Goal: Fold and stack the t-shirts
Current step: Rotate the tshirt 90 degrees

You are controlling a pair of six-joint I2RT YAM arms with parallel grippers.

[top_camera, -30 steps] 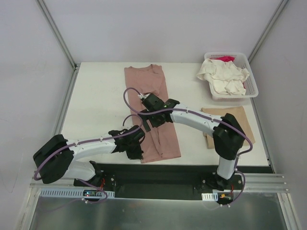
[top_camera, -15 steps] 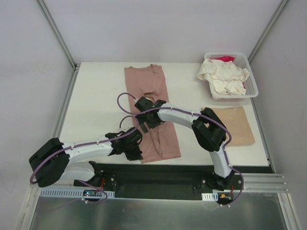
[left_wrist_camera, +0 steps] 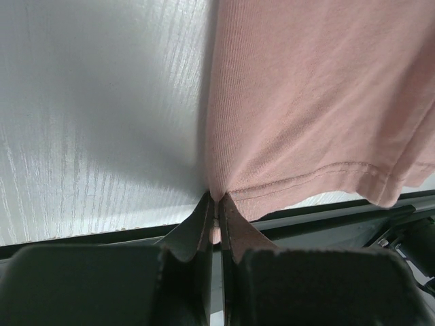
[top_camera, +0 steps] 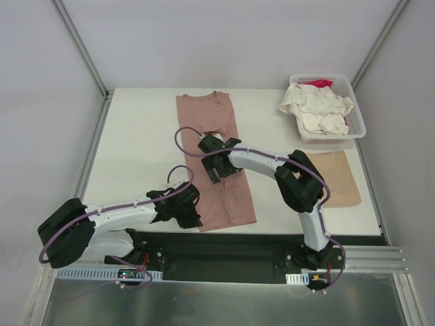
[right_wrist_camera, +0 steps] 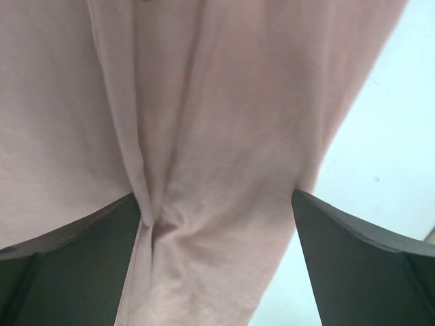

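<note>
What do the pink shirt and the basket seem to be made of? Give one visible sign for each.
Pink shirt: soft matte knit cloth, probably cotton jersey; fine ribbing, a stitched hem and loose folds show.
Basket: probably stiff white plastic; thin slatted walls holding their shape.

Right gripper [top_camera: 215,170]: a half second ago it had swung toward 9 o'clock. It now sits back toward 3 o'clock, over the middle of the pink t-shirt [top_camera: 219,146].
Right arm elbow [top_camera: 301,180]: one second ago it stood farther toward 3 o'clock, over the tan t-shirt [top_camera: 340,180]. It has since drawn in toward 9 o'clock and now covers only that shirt's 9 o'clock edge.
Tan t-shirt: more of it is in view than one second ago.
Left gripper [left_wrist_camera: 217,201]: it has stayed in place at the near edge of the table [top_camera: 139,142].
Left arm shoulder link [top_camera: 64,234]: it has dropped toward 7 o'clock since one second ago.
</note>
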